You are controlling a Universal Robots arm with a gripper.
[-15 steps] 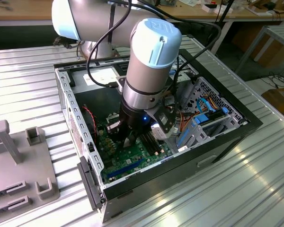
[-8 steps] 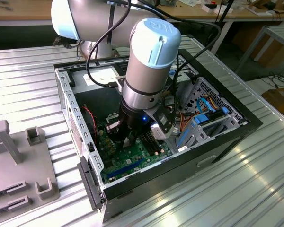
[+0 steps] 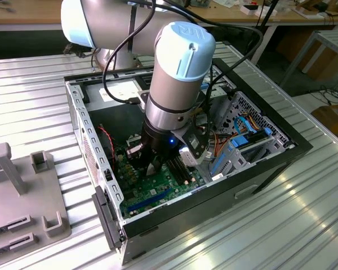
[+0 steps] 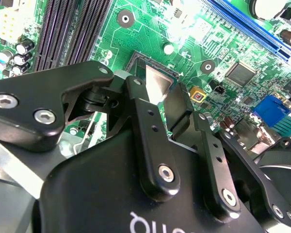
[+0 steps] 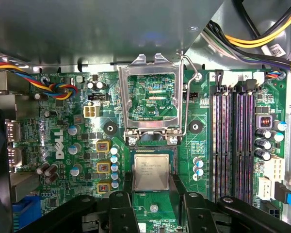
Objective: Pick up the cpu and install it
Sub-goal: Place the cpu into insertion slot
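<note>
One robot arm [image 3: 177, 67]; one gripper [image 5: 152, 190]; one cpu [image 5: 151, 173]; one green motherboard [image 5: 48, 141]; one open computer case [image 3: 225, 188]; one hinged metal socket frame [image 5: 153, 65]; four long memory slots [image 5: 218, 141]; three yellow-framed square parts [image 5: 103, 167]; one long blue slot [image 3: 149, 201]; one grey fixture plate [image 3: 22, 197].

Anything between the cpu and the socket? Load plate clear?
Nothing visible. The gripper holds the cpu right over the black-framed socket. The metal load plate is swung open away from it, its lever alongside. Whether the cpu is seated, I cannot tell.
</note>
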